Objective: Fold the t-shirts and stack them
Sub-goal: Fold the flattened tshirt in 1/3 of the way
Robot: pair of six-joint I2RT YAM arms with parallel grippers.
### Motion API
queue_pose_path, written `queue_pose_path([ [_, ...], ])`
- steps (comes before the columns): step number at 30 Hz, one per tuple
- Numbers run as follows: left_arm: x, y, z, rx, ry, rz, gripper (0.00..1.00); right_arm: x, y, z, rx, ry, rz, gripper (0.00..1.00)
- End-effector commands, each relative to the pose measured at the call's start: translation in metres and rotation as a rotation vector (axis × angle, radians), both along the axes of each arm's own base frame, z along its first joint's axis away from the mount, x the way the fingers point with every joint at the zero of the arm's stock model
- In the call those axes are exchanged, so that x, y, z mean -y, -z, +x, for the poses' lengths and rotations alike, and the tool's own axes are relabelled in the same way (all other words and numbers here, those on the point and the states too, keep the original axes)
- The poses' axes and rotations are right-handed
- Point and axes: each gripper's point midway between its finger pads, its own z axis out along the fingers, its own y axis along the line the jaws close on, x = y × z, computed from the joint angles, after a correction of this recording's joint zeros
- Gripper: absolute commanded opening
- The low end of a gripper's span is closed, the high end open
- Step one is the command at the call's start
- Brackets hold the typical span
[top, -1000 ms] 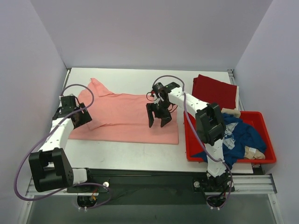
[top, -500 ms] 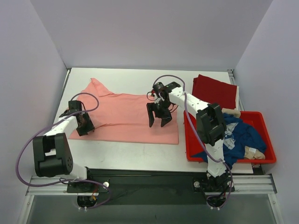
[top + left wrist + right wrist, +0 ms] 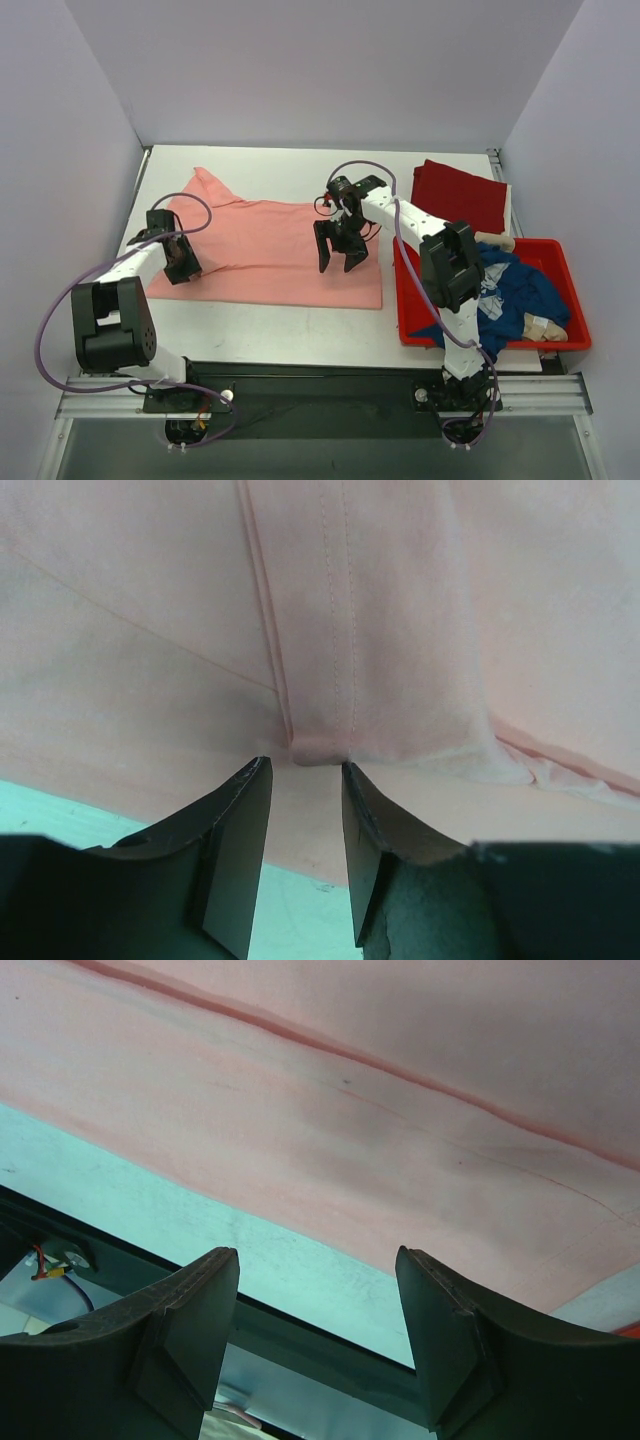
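Salmon-pink t-shirt (image 3: 270, 250) lies flat on tabletop (image 3: 290, 325), left-centre. Left arm reaches forward from its base. Left gripper (image 3: 183, 264) is low at shirt's left sleeve edge, jaws a narrow gap apart, tips just short of a hem fold, nothing pinched. Right arm arches leftward, wrist bent down. Right gripper (image 3: 337, 262) sits over shirt's right part, jaws spread wide, empty. Dark red t-shirt (image 3: 458, 195) folded far right. Navy t-shirt (image 3: 520, 290) bunched in red tub (image 3: 490, 343), near right.
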Motion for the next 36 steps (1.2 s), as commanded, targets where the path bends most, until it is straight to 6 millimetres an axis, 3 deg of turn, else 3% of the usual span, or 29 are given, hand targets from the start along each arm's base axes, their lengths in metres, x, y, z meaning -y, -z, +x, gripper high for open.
queue_pose_path([
  [1,-0.002,-0.011,0.024,0.059,-0.001,-0.005,0.45,0.004,-0.013,-0.004,-0.016,0.002,0.004,0.65],
  [13,-0.001,-0.008,0.026,0.044,0.009,-0.007,0.37,0.005,-0.013,-0.003,-0.029,0.015,0.008,0.65],
  [24,0.005,-0.012,0.039,0.061,0.05,-0.027,0.01,0.006,-0.016,0.003,-0.025,0.029,0.018,0.65],
  [36,0.021,-0.018,0.071,0.08,0.106,-0.039,0.0,0.012,-0.019,0.015,-0.018,0.063,0.03,0.65],
])
